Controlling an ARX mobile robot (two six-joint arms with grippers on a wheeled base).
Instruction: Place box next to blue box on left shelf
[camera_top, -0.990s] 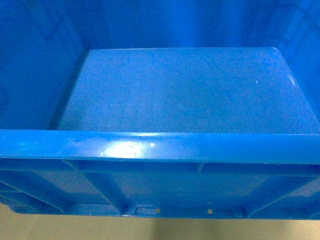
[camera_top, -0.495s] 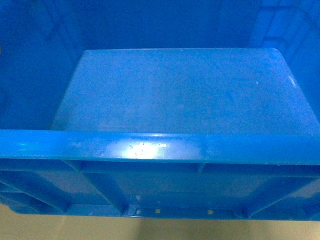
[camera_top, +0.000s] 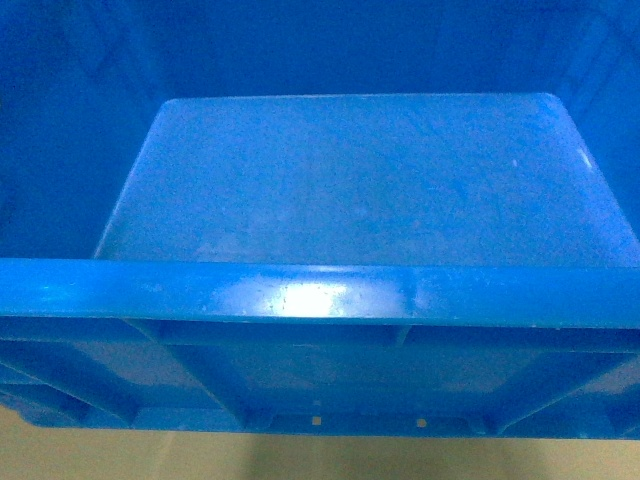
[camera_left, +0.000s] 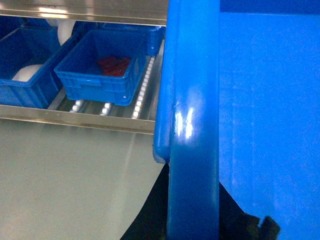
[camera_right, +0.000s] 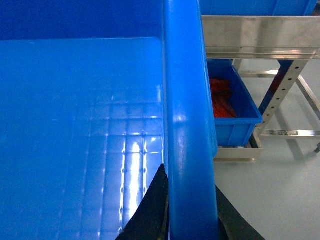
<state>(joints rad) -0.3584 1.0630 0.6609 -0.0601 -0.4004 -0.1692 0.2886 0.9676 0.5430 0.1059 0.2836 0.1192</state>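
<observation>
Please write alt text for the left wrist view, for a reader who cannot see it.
The thick rim of the box fills the middle, with the dark left tool straddling it from below. Behind on the left, a smaller blue bin holding something red sits on the left shelf of white rollers.

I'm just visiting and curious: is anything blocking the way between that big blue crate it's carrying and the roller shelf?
Nothing visible does. In the left wrist view only bare floor lies between the carried crate and the roller shelf, with free rollers beside the small blue box there. The far side is hidden.
</observation>
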